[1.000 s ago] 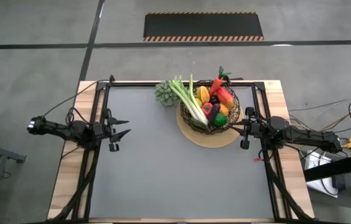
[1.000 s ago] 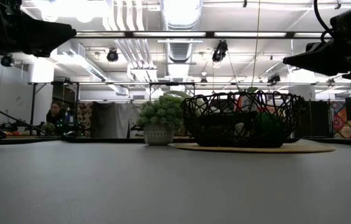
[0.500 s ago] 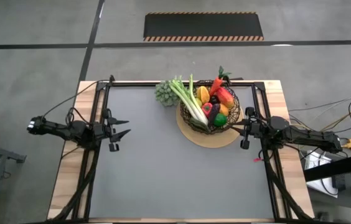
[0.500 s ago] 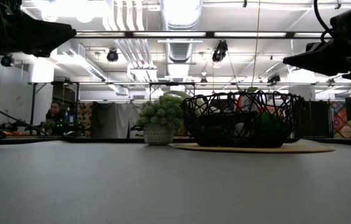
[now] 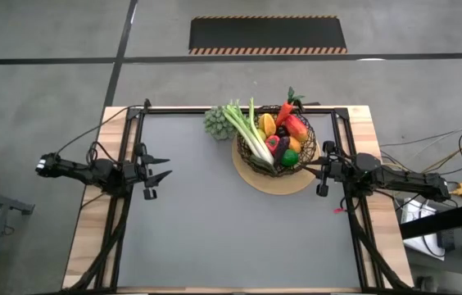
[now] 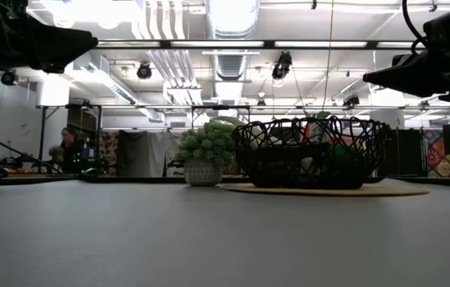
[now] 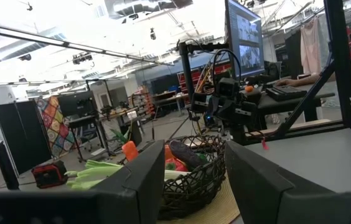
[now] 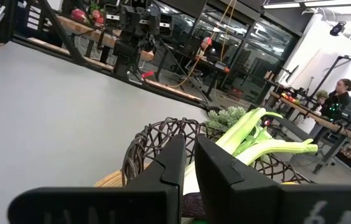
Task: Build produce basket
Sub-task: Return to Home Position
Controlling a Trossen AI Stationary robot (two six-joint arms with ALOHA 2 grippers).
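The dark wire basket (image 5: 257, 164) (image 6: 313, 151) stands on a flat tan mat (image 5: 284, 184) at the table's far right. It holds the produce: a green-white leek (image 5: 247, 131) whose leafy end sticks out over the far rim, a carrot (image 5: 287, 111), and red, yellow, orange, green and purple pieces. My left gripper (image 5: 164, 167) (image 7: 194, 152) hovers open over the table's left side, pointing at the basket (image 7: 194, 177). My right gripper (image 5: 305, 165) (image 8: 190, 144) is shut. It hangs above the basket's right rim (image 8: 150, 140), raised clear of it (image 6: 369, 78).
A small potted green plant (image 5: 215, 123) (image 6: 203, 155) stands just left of the basket at the far edge. The grey table top (image 5: 215, 229) stretches bare between the arms and toward the near edge. People (image 6: 69, 147) are in the room behind the table.
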